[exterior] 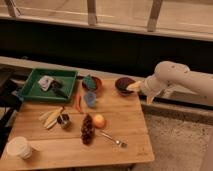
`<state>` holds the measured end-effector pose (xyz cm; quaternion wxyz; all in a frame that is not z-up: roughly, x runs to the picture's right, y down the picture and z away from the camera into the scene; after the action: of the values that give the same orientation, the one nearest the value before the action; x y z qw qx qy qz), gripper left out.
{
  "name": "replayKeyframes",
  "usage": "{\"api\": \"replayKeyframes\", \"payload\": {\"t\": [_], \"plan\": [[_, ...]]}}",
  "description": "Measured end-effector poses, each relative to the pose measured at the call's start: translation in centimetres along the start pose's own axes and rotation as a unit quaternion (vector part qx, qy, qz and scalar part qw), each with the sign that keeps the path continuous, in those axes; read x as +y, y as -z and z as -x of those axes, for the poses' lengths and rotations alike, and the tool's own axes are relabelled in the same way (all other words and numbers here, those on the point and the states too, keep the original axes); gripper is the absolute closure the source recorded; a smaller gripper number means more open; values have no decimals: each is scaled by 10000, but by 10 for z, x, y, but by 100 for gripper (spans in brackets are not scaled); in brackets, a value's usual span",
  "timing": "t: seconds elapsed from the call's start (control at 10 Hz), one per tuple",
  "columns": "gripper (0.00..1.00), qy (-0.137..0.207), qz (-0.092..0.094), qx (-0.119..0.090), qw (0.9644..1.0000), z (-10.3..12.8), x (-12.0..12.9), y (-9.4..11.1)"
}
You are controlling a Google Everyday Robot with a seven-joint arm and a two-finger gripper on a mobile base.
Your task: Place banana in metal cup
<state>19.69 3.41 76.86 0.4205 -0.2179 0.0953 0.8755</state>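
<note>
The banana [51,117] is pale yellow and lies on the wooden table [60,145] at the left of middle. The metal cup [63,120], small and dark, stands right beside the banana on its right side, touching or nearly so. My gripper [134,86] is at the end of the white arm [175,80], at the table's far right edge, next to a dark bowl [123,85], far to the right of the banana and the cup. Nothing shows in it.
A green tray [30,91] with utensils sits at the back left. A brown bowl with a teal thing [91,83], a small blue cup [90,99], a red chili [78,103], dark grapes [87,130], an orange fruit [99,121], a fork [112,138] and a white cup [18,148] are on the table.
</note>
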Motion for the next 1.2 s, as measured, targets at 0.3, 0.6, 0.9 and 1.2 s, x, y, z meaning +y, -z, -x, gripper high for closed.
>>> {"api": "replayKeyframes", "payload": {"t": [0.3,0.6,0.9,1.2], "plan": [[20,-1,-12,-20,10000,0,-1,0],[20,311,-161,-62,9994,-4,17,6],[20,790,-195,146,9966,-23,68,-13],[20,1382,-65,421,9895,-53,130,-35]]}}
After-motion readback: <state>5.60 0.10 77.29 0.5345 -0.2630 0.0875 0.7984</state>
